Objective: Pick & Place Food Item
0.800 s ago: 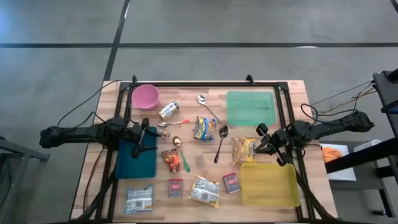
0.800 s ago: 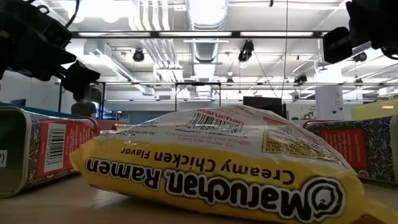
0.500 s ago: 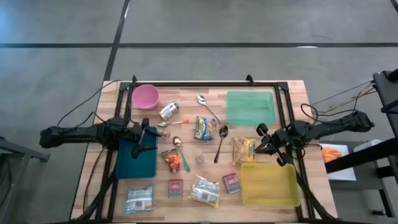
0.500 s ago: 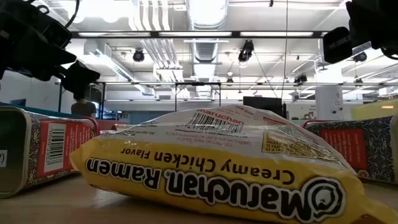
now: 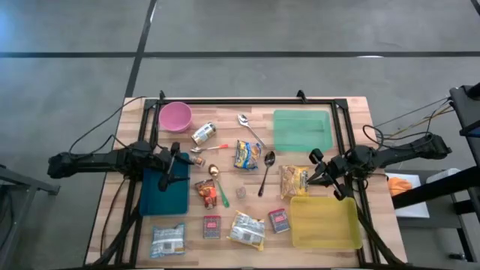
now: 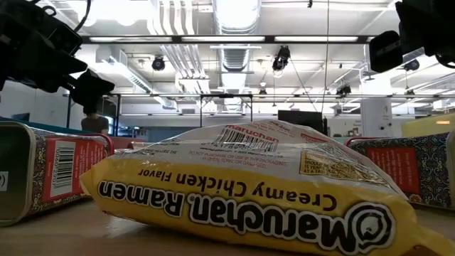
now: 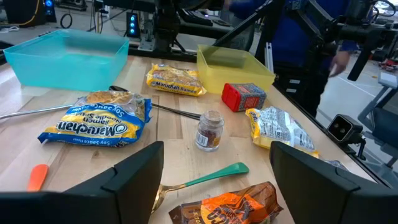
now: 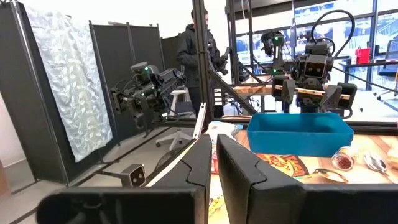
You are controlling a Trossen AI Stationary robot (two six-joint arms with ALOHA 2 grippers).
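Right now both arms hang low over the wooden table [image 5: 112,225], one at each side. The left gripper [image 5: 174,169] sits at about 9 o'clock of the table's middle, above the dark teal tray [image 5: 165,196], and its fingers [image 7: 134,177] stand apart with nothing between them. The right gripper [image 5: 319,174] is at about 3 o'clock, just off the upper corner of the yellow bin [image 5: 324,223]; its fingers [image 8: 202,165] are pressed together on nothing.

Just beside that right gripper, toward the middle, lies a yellow ramen packet [image 5: 294,181], touching the yellow bin's upper edge as far as I can tell. Another ramen packet [image 5: 248,154] lies near the centre, a third one [image 5: 247,230] at 6 o'clock, and a silvery packet [image 5: 168,241] at 7 o'clock. An orange snack bag [image 5: 205,193] lies beside a green-handled spoon [image 5: 220,190], with a small spice jar [image 5: 241,193] next to them. Two red tins [image 5: 212,226] flank the lower ramen packet. A pink bowl [image 5: 176,116] stands at 11 o'clock, a can [image 5: 203,133] just beside it, and a green bin [image 5: 302,130] at 1 o'clock. In the right wrist view a person [image 8: 198,46] stands in the room beyond the table.
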